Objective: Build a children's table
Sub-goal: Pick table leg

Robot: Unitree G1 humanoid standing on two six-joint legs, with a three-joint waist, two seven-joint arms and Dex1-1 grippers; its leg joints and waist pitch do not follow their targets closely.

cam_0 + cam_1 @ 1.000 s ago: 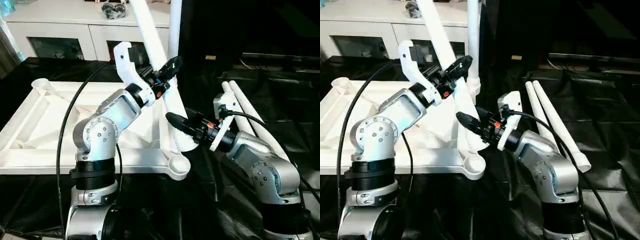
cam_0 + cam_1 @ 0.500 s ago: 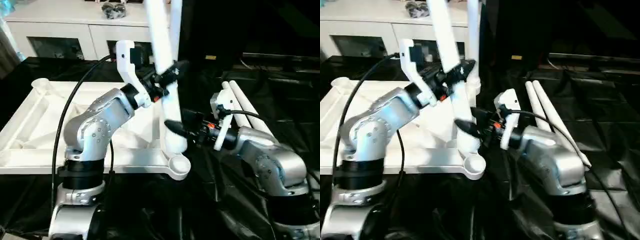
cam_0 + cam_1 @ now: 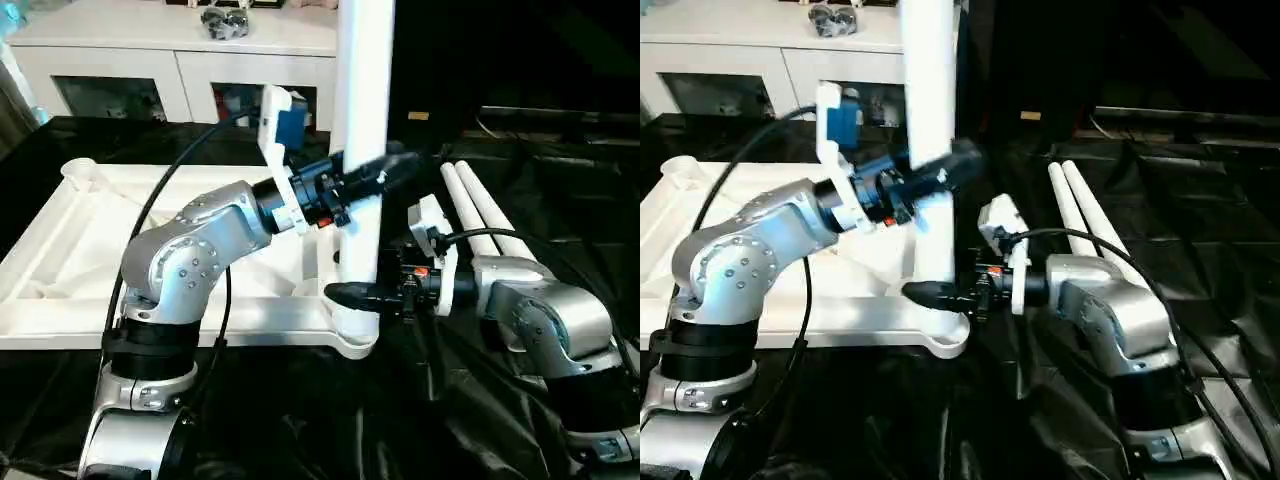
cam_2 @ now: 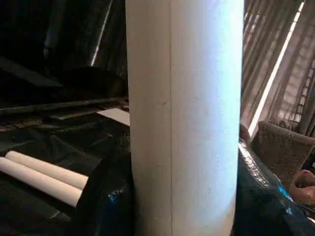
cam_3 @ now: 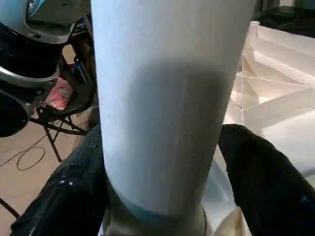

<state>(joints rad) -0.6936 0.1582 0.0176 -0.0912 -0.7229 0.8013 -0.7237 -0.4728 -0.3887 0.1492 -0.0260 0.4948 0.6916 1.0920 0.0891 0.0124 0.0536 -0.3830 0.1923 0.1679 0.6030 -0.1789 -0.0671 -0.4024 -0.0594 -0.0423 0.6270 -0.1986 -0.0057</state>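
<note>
The children's table's white tabletop (image 3: 90,250) lies upside down, ribbed side up. One white leg (image 3: 362,100) stands upright in the near right corner socket (image 3: 352,338). My left gripper (image 3: 385,170) is shut on this leg at mid height; the left wrist view has the leg (image 4: 182,123) hugged by both black fingers (image 4: 106,196). My right gripper (image 3: 345,288) is low at the leg's foot, just above the socket, open. In the right wrist view its fingers (image 5: 266,172) stand on either side of the leg (image 5: 162,98).
Two loose white legs (image 3: 480,215) lie side by side on the black sheet (image 3: 480,430) right of the tabletop, behind my right arm. A white glass-doored cabinet (image 3: 150,60) stands at the back.
The leg has swung from a leftward tilt to upright in the socket, my left gripper moving right with it. My right gripper's fingers have spread and dropped to the leg's foot.
</note>
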